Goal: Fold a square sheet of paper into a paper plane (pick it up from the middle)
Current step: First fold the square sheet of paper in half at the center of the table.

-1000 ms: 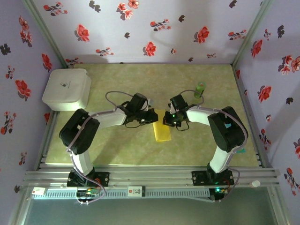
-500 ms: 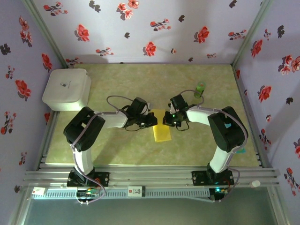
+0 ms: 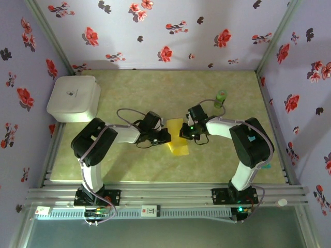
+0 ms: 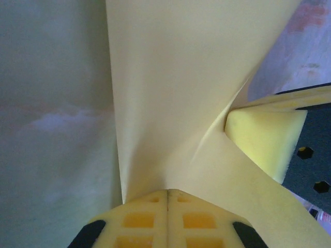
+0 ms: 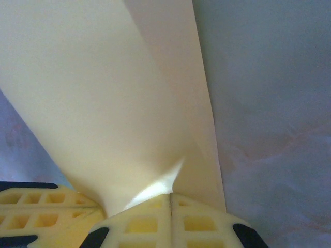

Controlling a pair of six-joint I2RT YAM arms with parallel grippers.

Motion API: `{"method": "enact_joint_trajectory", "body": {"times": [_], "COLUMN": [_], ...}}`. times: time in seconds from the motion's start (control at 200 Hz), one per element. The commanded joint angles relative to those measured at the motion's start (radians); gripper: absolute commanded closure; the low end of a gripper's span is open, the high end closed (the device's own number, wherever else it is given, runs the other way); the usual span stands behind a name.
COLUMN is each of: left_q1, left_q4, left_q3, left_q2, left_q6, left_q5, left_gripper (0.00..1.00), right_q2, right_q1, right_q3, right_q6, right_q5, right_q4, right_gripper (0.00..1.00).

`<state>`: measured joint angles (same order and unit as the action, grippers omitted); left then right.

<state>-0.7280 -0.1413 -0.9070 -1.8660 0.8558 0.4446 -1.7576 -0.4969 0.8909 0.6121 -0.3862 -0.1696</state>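
The square sheet of paper, bright yellow and folded into a narrow strip, hangs twisted between both grippers at mid-table. My left gripper is shut on its left edge. My right gripper is shut on its right edge. In the left wrist view the sheet of paper fans out from my shut left gripper, and a pad of the right gripper's fingers presses on it at the right. In the right wrist view the sheet of paper rises from my shut right gripper, with the left gripper's fingers at lower left.
A small green cylinder stands just behind the right arm's wrist. A white rounded box sits at the table's back left corner. Flowered walls close in the back and both sides.
My left gripper has moved toward the table's near edge with the sheet's left edge in it, so the strip now lies skewed and twisted. The right gripper has stayed put.
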Motion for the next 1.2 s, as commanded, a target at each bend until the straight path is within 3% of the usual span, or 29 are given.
{"method": "enact_joint_trajectory", "body": {"times": [0.0, 0.24, 0.84, 1.195], "left_q1": [0.004, -0.015, -0.040, -0.045], "left_q4": [0.051, -0.003, 0.003, -0.012], "left_q3": [-0.028, -0.041, 0.118, 0.060], "left_q2": [0.062, 0.095, 0.025, 0.136], "left_q6": [0.024, 0.151, 0.113, 0.157], "left_q5": [-0.003, 0.018, -0.011, 0.008], "left_gripper": [1.00, 1.00, 1.00, 1.00], "right_q2": [-0.045, -0.033, -0.030, -0.026], "right_q1": [0.004, 0.003, 0.001, 0.000], "right_q3": [-0.058, -0.070, -0.076, -0.073], "right_q6": [0.013, 0.032, 0.039, 0.039], "right_q5": [0.081, 0.080, 0.078, 0.080], "right_q4": [-0.126, -0.114, -0.109, -0.116], "right_gripper": [1.00, 1.00, 1.00, 1.00]}}
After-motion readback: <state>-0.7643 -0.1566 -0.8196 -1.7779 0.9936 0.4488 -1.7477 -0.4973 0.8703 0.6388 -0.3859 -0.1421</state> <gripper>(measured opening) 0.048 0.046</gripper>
